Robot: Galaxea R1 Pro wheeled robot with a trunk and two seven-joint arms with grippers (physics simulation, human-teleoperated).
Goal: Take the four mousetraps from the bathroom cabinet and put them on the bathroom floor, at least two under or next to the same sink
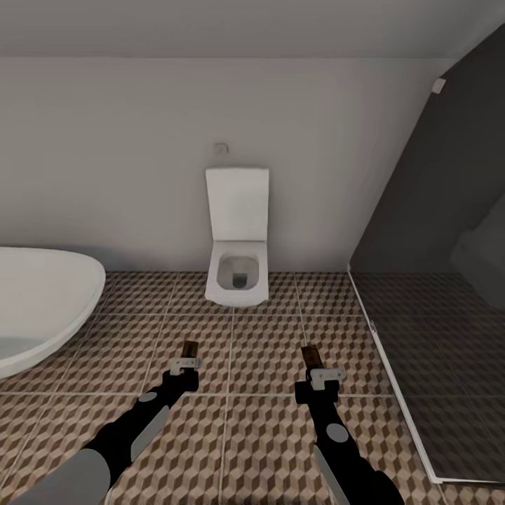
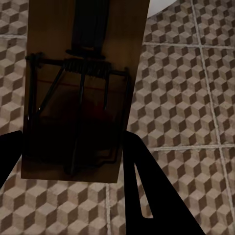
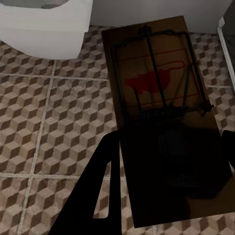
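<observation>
Mousetraps, two of the flat tan wooden boards with dark wire, carried one per arm above the cube-patterned brown, beige and white tiled bathroom floor (image 1: 266,393).

Head view: left tool (image 1: 188,358) closed on one small trap (image 1: 189,348), right tool (image 1: 319,368) closed on another (image 1: 309,355), both held out forward and apart from each other. Straight ahead against the pale wall, a white wall-hung toilet (image 1: 238,270) with raised lid; off to the left, the rim of an oval white bathtub (image 1: 42,308); to the right, a dark glass shower screen (image 1: 435,280). No basin or vanity among these fixtures.

Left wrist view: tan board with black wire spring and bar (image 2: 81,98) clamped between the dark fingers (image 2: 147,191), hanging clear of the tiles (a faint reddish patch under the wire).

Right wrist view: darker-looking wooden board with wire frame and a red mouse print (image 3: 156,83) gripped at its near end, held above the floor, toilet base just beyond.

Step in hand, by judgement: transport of two traps toward a drop spot, neither set down yet. Next move calls for turning the base until the sink comes into sight, then lowering each board flat onto the tiles under or right beside it before letting go.
</observation>
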